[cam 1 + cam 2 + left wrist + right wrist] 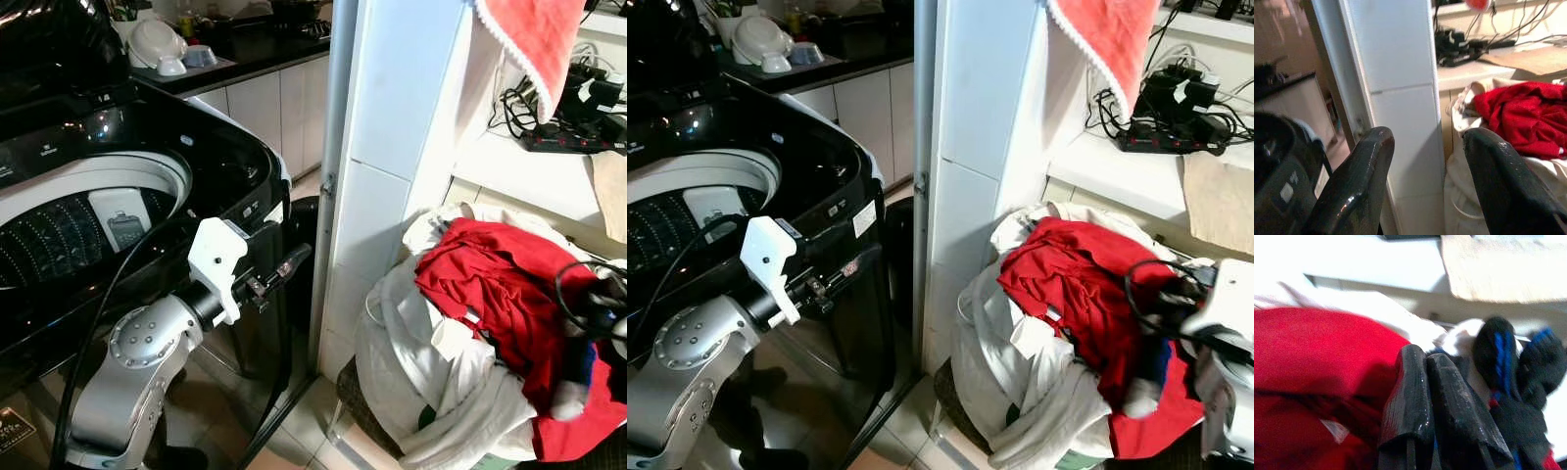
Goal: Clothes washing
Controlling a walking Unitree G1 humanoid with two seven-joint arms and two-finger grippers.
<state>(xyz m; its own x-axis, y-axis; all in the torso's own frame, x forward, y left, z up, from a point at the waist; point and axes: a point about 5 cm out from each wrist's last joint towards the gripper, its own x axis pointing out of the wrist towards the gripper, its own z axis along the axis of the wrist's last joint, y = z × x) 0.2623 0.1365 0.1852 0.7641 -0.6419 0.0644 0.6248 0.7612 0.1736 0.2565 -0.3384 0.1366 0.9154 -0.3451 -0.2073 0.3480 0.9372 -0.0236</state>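
- Red garment is heaped on white laundry at the frame's lower right.
- Right gripper, fingers pressed together, is seen above it beside a black-and-blue knit item; whether fabric is pinched cannot be told.
- Left gripper is held spread before the washing machine.

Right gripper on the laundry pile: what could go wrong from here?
1. The right gripper has its fingers together at the dark blue-striped item, but the grip itself is hidden; it may lift nothing.
2. That item lies on top of the red garment, and a pull might drag more clothes out of the basket.
3. The left gripper hangs open before the washer, close to the white pillar; a swing could clip it.
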